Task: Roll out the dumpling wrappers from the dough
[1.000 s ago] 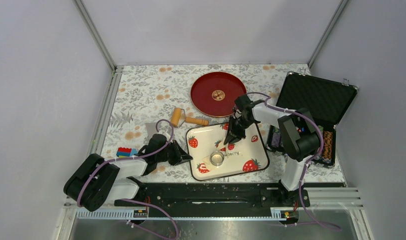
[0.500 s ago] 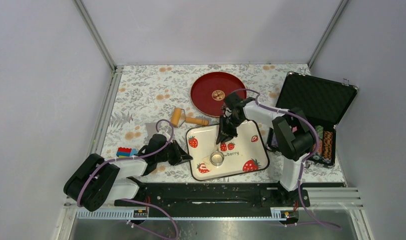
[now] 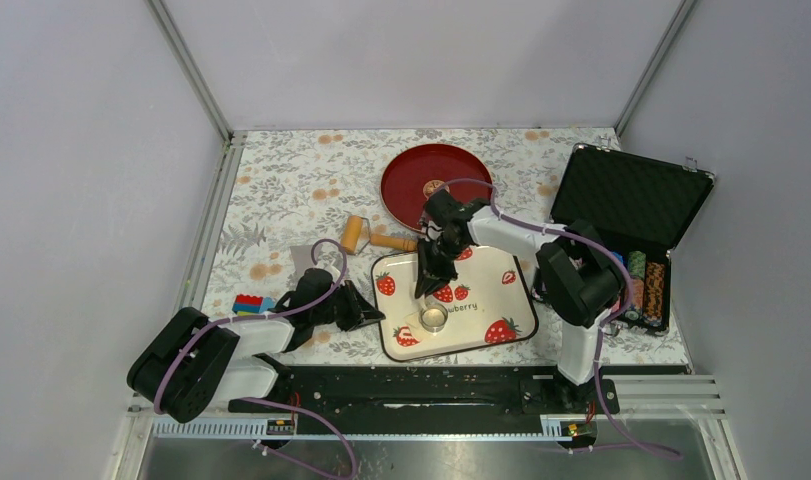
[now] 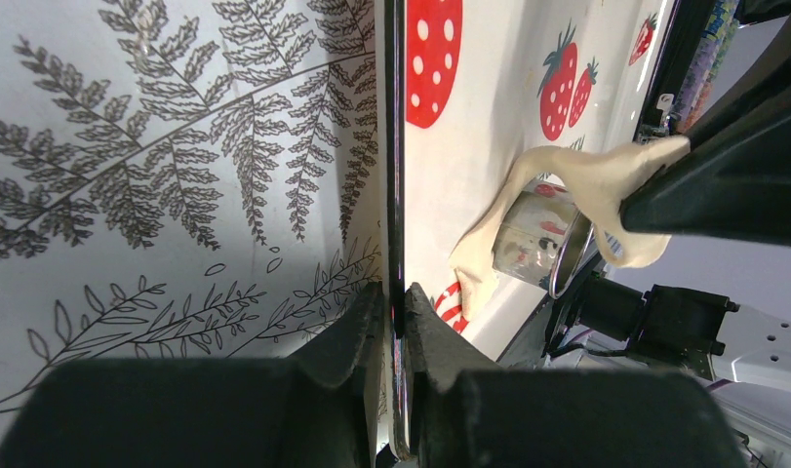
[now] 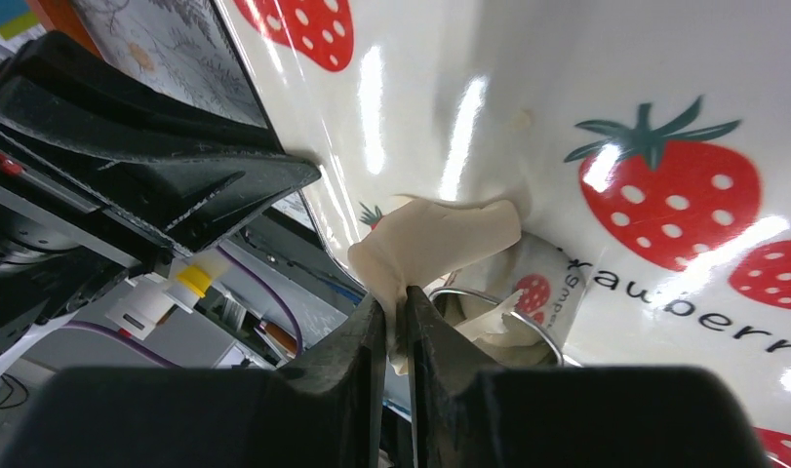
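The dough (image 5: 440, 239) is a thin, ragged off-white sheet. One end of it is nipped between the fingers of my right end effector (image 5: 399, 312), which are pressed together on it with only the sheet's thickness between them. The rest hangs from that pinch, sags over the metal ring cutter (image 5: 498, 317) and trails down to the glossy face of the strawberry tray (image 3: 459, 350). In the top view this is the 8 o'clock part of the tray. A pale scrap lies inside the ring, but I cannot tell whether it is a cleanly cut disc.

I judge the sheet to be very light, soft and stretchy. It droops under its own weight and looks tacky enough to cling to my pads and to the ring. A hard or quick pull would thin it or tear it at the pinch. The best hold is on the thicker outer margin, with a shallow bite, and the lift should be slow so that the sheet peels off rather than stretches.

My left end effector (image 4: 395, 297) is clamped on the tray's rim at its 9 o'clock edge and steadies it. From the tray, the wooden roller (image 3: 366, 237) lies on the flowered counter (image 3: 281, 190) at about 10 o'clock, untouched. The red plate (image 3: 421, 180) sits at 12 o'clock, and the open black case (image 3: 631, 200) is at 2 to 3 o'clock. Some toy blocks (image 3: 247, 302) lie out past my left arm at 9 o'clock.
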Controlling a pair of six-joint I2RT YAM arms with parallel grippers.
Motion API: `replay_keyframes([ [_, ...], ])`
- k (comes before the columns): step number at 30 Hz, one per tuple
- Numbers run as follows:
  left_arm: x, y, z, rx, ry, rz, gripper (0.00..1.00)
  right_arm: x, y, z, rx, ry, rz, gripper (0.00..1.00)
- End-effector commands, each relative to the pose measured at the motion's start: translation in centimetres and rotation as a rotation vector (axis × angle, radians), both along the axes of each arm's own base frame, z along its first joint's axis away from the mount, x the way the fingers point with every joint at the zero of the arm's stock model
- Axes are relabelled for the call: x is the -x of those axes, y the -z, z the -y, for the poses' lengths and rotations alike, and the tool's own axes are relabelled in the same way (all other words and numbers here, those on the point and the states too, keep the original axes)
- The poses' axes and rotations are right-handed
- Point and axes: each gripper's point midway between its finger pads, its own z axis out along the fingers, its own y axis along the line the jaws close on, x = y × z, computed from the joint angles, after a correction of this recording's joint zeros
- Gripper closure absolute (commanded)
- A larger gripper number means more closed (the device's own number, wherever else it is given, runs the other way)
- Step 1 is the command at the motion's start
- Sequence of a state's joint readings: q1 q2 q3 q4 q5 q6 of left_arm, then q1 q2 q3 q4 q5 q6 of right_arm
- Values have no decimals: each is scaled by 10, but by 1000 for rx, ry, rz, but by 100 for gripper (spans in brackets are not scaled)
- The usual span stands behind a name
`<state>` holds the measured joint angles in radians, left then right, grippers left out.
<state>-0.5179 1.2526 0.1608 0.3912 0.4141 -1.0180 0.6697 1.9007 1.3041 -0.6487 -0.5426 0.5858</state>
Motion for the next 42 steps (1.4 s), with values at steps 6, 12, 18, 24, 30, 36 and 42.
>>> replay_keyframes([
  [6,25,34,-19,-113,11,-95,100,23,-37,-18,-76,-39,-21,81],
  [12,24,34,-18,-112,10,-93,100,36,-50,-24,-100,-64,-15,80],
  [18,24,34,-18,-113,10,-94,100,52,-60,-23,-105,-93,-13,80],
  [24,24,34,-19,-113,10,-94,100,66,-73,-20,-119,-109,1,80],
  [30,24,34,-18,-113,12,-94,100,74,-94,-12,-133,-113,38,80],
  [36,24,34,-18,-114,12,-95,100,74,-120,-7,-151,-119,94,79],
  [42,25,34,-18,-112,13,-96,100,69,-150,-10,-187,-114,154,78],
])
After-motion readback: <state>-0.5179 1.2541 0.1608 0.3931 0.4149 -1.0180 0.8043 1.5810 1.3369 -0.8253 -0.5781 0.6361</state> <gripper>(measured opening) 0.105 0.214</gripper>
